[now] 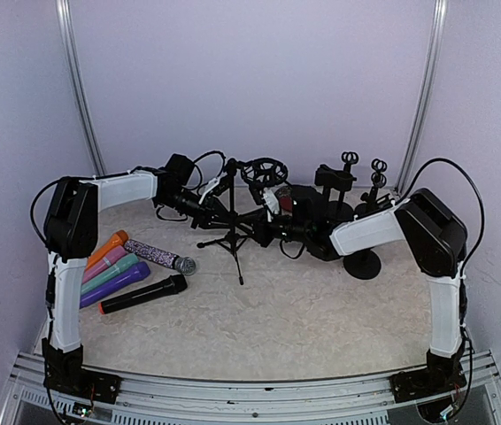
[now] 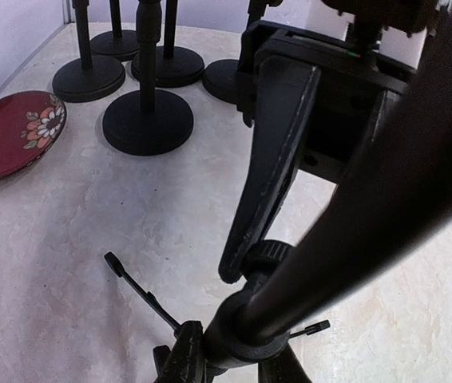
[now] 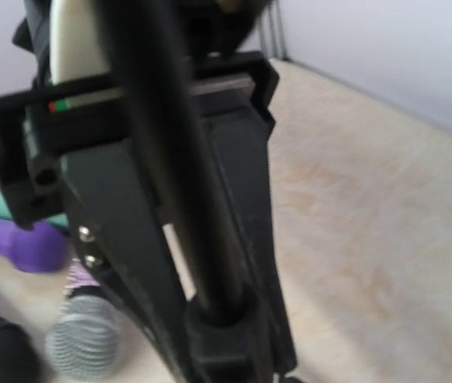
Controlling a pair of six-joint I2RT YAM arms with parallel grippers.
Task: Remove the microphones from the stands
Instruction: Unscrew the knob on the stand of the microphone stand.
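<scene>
A black tripod stand stands at mid table with a round black shock mount at its top. My left gripper reaches in from the left and is shut on the stand's pole. In the left wrist view the thick black tube runs up from between my fingertips, with the tripod legs below. My right gripper comes from the right and is shut on the stand's pole by its collar. Its finger shows in the left wrist view.
Several coloured microphones lie at the left, with a sparkly one and a black one. Round-base stands crowd the back. A red flowered plate lies near them.
</scene>
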